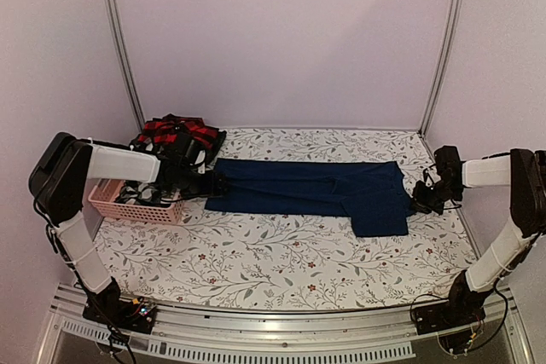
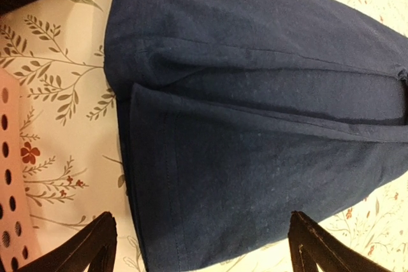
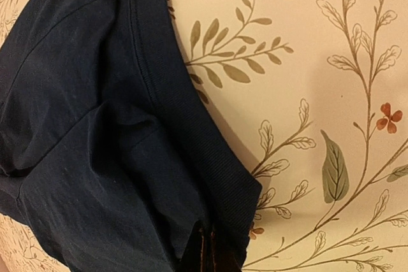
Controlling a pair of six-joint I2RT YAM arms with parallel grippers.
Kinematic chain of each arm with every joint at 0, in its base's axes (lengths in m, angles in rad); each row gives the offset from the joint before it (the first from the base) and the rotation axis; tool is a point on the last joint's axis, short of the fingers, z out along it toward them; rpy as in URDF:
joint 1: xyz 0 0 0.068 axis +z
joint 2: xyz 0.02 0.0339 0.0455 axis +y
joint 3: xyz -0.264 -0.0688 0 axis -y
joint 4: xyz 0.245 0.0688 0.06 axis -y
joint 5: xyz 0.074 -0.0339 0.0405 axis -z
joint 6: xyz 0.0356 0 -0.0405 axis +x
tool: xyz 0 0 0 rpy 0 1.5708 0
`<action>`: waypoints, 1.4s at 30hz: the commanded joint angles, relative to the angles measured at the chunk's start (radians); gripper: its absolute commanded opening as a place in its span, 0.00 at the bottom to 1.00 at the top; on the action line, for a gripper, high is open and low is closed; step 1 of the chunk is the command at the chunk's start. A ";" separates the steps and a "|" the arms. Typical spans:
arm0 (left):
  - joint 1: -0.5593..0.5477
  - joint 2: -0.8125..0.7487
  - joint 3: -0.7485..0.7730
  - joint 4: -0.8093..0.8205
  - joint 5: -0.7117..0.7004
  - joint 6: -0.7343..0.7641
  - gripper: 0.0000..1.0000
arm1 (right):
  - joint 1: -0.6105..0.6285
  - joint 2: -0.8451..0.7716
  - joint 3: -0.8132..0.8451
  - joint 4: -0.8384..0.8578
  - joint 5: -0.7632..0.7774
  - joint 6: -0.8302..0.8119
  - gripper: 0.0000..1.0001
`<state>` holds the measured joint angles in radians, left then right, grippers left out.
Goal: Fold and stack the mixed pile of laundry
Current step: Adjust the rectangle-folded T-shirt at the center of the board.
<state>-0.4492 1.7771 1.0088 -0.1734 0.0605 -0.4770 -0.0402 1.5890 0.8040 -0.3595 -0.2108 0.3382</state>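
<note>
Early in the task, by my read: the navy T-shirt lies partly folded across the middle of the desk, bottom hem to the left and collar to the right, with its sides folded in lengthwise and folded clothes stacked at the back left. My right hand is pinched together on the collar and shoulder end of the shirt, cloth caught between the fingers. My left hand is spread wide and low over the shirt's bottom hem, one finger on each side of the hem, gripping nothing. The red-and-black plaid piece lies folded on something black at the back left corner, just behind the pink basket. I take it to be the checked shirt. Left to do, as I see it: finish folding the T-shirt, fold everything in the basket, then stack. Room: the near half of the desk is bare floral cover, good for folding towards me. The left side is tight, with the basket and stack just beside the left hand. The right hand is near the right edge and the wall, with little slack there.
</note>
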 commanded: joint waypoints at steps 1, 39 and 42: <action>0.017 -0.014 -0.001 -0.001 -0.032 0.000 0.93 | -0.003 0.011 -0.027 -0.024 0.054 0.025 0.00; -0.498 0.241 0.247 0.429 0.342 0.049 0.70 | 0.008 -0.296 -0.290 0.002 -0.160 0.192 0.52; -0.563 0.356 0.359 0.431 0.337 0.053 0.68 | 0.008 -0.240 -0.285 0.037 -0.190 0.178 0.44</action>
<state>-0.9546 2.0235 1.2613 0.2024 0.3511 -0.4152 -0.0376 1.2915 0.5106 -0.3885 -0.3782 0.5198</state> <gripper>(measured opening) 0.691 0.483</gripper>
